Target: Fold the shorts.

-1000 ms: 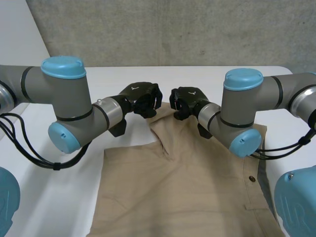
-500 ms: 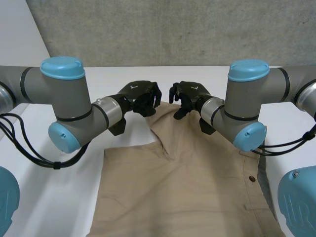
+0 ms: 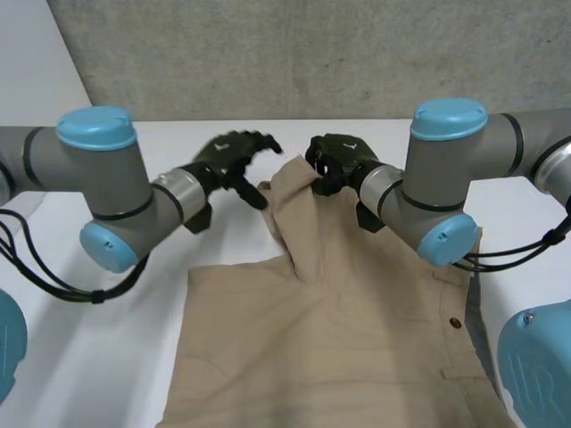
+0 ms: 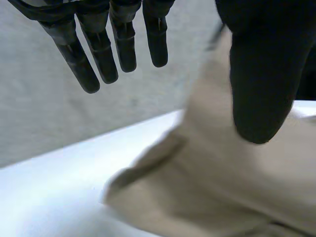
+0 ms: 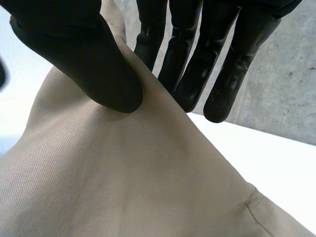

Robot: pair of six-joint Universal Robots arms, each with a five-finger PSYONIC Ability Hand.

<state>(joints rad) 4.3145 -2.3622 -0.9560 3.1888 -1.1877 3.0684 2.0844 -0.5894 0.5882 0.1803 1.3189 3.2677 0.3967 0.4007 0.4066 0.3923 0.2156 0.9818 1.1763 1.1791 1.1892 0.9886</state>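
Observation:
Tan shorts [image 3: 339, 330] lie across the white table [image 3: 116, 339], their far edge pulled up into a peak. My right hand [image 3: 337, 165] is shut on that peak, the cloth [image 5: 128, 163] pinched between its thumb [image 5: 84, 54] and fingers [image 5: 197, 54]. Just left of the peak my left hand [image 3: 230, 160] hangs open; in its wrist view its fingers [image 4: 113, 44] are straight and spread, the thumb [image 4: 259, 84] apart from them, with nothing between. The shorts [image 4: 212, 187] lie below its palm, free of it.
A button [image 3: 456, 323] and a waistband seam show on the shorts' right side. A grey concrete wall [image 3: 303, 53] stands behind the table's far edge. Both grey arms reach in toward the far edge of the shorts.
My left hand has let go of the shorts' far edge, opened, and drawn away to the left. The right hand loosened briefly, then pinched the cloth again and lifted it higher.

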